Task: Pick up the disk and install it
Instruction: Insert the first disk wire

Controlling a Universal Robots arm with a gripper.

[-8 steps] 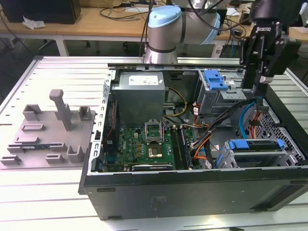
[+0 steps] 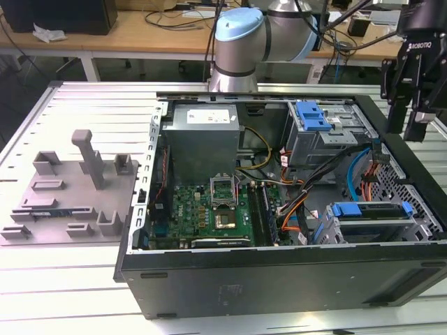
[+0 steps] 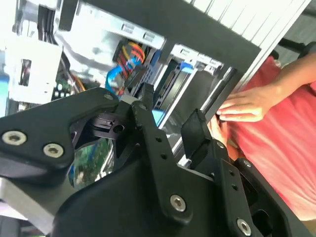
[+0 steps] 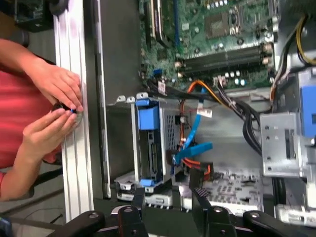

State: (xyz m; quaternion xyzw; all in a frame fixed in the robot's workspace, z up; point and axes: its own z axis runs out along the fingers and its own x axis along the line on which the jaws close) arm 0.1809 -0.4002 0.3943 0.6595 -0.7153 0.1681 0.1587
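Observation:
The disk (image 2: pixel 370 211) sits edge-up in the drive bay at the front corner of the open computer case (image 2: pixel 279 279), on the exterior view's right. Its blue bracket runs along the top. In the first wrist view the disk (image 4: pixel 150 148) stands in the same bay, blue bracket facing out, with blue and orange cables beside it. My gripper (image 2: pixel 407 129) hangs above the case's wall on the exterior view's right, clear of the disk. The gripper (image 4: pixel 169 195) is open with nothing between its black fingers (image 4: pixel 200 197); the second wrist view shows the gripper (image 3: pixel 173 106) empty too.
A person's hands (image 4: pixel 54 98) rest on the table rail just outside the case wall, also seen as a hand (image 3: pixel 247 106) near my fingers. Inside are a grey power supply (image 2: pixel 202 143), the motherboard (image 2: pixel 209 209) and a grey cage with a blue tab (image 2: pixel 312 115). A grey fixture plate (image 2: pixel 70 195) lies on the exterior view's left.

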